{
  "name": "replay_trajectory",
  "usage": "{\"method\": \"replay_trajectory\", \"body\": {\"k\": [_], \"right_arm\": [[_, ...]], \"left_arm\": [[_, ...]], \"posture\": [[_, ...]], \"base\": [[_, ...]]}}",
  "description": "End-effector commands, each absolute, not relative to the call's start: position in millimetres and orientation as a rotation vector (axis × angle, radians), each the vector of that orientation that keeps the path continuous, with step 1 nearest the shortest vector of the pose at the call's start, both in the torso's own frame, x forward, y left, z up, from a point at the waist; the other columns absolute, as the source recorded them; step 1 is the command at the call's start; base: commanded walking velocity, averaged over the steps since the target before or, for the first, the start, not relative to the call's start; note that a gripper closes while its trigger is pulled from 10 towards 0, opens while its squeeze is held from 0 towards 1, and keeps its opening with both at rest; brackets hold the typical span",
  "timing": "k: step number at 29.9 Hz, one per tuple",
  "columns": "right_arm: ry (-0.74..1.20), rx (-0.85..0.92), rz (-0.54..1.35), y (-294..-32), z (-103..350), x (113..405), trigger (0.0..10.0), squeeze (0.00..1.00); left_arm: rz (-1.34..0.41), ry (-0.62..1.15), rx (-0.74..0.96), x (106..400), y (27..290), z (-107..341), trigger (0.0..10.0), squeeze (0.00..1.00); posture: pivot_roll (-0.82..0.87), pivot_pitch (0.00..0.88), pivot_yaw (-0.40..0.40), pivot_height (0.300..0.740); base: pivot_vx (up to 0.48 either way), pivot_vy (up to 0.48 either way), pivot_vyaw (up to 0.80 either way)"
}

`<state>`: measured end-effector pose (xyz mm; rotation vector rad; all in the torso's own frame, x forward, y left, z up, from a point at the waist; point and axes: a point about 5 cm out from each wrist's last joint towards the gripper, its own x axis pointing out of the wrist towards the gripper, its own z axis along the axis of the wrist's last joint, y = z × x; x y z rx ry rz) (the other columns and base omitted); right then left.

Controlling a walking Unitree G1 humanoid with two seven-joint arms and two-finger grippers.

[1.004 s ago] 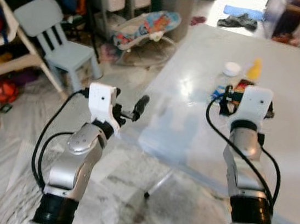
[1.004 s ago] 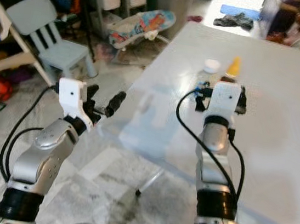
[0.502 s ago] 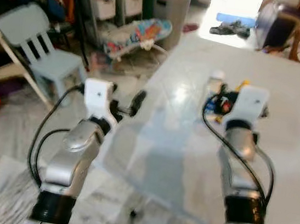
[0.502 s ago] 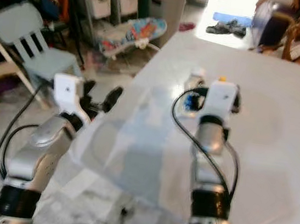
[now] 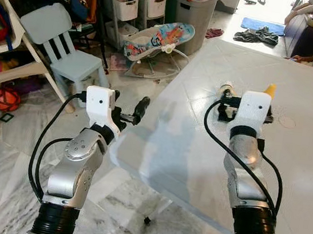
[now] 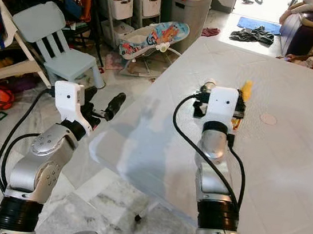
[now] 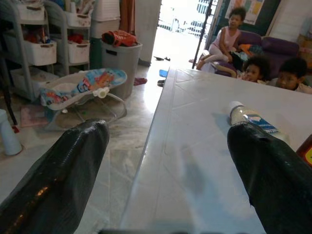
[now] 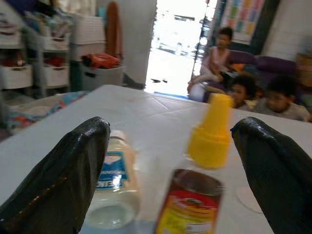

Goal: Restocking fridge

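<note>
Right end effector (image 8: 161,161) spread before a sauce bottle (image 8: 202,180) and jar (image 8: 114,180) on the surface (image 5: 198,151), left end effector (image 7: 165,165) spread at its edge

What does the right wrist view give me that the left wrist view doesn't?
Right wrist: the open right gripper above the table, aimed at a yellow cap.
Left wrist: the open left gripper at the table's edge, and a clear look at the bouncer.
Both: white table, lying bottle, grey bin, people on the sofa.
</note>
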<state>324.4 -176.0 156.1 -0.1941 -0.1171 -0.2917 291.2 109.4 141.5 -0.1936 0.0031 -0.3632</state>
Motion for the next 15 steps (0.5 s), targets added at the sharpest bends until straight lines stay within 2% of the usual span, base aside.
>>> {"method": "replay_trajectory", "body": {"k": [1,8,15], "right_arm": [[-0.123,-0.183,-0.304,-176,160,329,10.0,0.00],[-0.079,-0.119,-0.308,-173,156,336,10.0,0.00],[-0.095,-0.170,-0.341,-174,164,347,10.0,0.00]], "left_arm": [[-0.389,-0.006,-0.196,289,106,145,10.0,0.00],[-0.401,0.005,-0.183,289,106,144,10.0,0.00],[-0.410,-0.003,-0.182,290,106,147,10.0,0.00]], "posture": [[-0.02,0.028,0.056,0.740],[-0.01,0.030,0.061,0.740],[-0.01,0.034,0.067,0.740]], "base": [[0.000,0.000,0.00],[0.000,0.000,0.00],[0.000,0.000,0.00]]}}
